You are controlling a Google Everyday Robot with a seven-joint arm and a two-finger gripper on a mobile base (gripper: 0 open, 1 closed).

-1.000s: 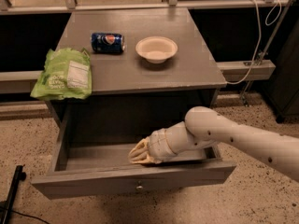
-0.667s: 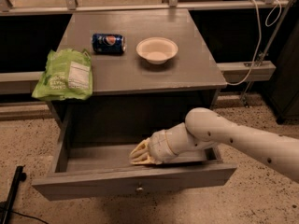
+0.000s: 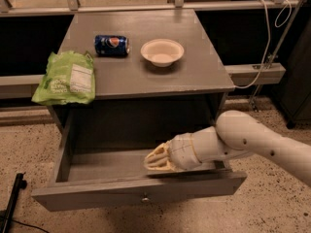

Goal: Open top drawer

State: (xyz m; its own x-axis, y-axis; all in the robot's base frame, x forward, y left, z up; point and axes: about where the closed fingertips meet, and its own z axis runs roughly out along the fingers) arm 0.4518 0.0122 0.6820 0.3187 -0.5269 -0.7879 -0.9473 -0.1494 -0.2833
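Top drawer [image 3: 97,198] is standing well out, so I'm judging it opened. Gripper [image 3: 148,163] is lying inside it, fingers closed on nothing; I'm planning a straight lift-out.

The gripper [image 3: 154,160] lies in the top drawer [image 3: 141,191]; bag [image 3: 66,79], can [image 3: 111,45], bowl [image 3: 162,52] left-to-right on the tabletop [image 3: 204,67].

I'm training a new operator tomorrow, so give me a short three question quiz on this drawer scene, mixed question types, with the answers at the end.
1. True or false: the top drawer is shut.
2. Where is the gripper? A) raised high above everything B) inside the open drawer C) under the drawer
3. Fill in: between the green bag and the bowl lies a blue ___.

Key: 1 false; 2 B; 3 can.
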